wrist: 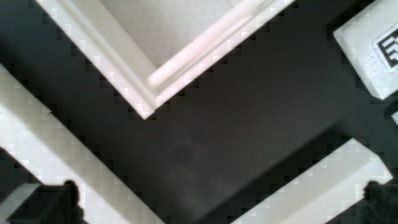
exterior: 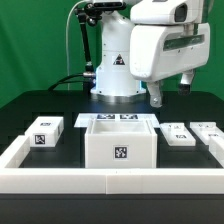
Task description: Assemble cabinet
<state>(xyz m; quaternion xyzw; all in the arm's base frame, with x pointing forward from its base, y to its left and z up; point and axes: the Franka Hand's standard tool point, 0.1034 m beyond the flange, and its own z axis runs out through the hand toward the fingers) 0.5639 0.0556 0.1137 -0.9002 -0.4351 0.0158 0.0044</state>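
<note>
The cabinet's large white box-shaped body [exterior: 120, 145] stands at the front middle of the black table, open side up, with a tag on its front. A smaller white tagged block [exterior: 46, 132] lies to the exterior view's left of it. Two flat tagged pieces [exterior: 180, 135] [exterior: 208, 131] lie to the exterior view's right. My gripper [exterior: 170, 90] hangs high above the table's right side, open and empty. In the wrist view the gripper [wrist: 210, 208] is open over bare black table, with dark fingertips [wrist: 45, 205] at the frame's corners. A tagged white piece [wrist: 377, 45] shows at the edge.
The marker board [exterior: 114, 119] lies flat behind the cabinet body. A low white rail [exterior: 110, 179] edges the table's front and sides, and two of its sides show in the wrist view [wrist: 178, 75]. The arm's white base [exterior: 113, 70] stands at the back.
</note>
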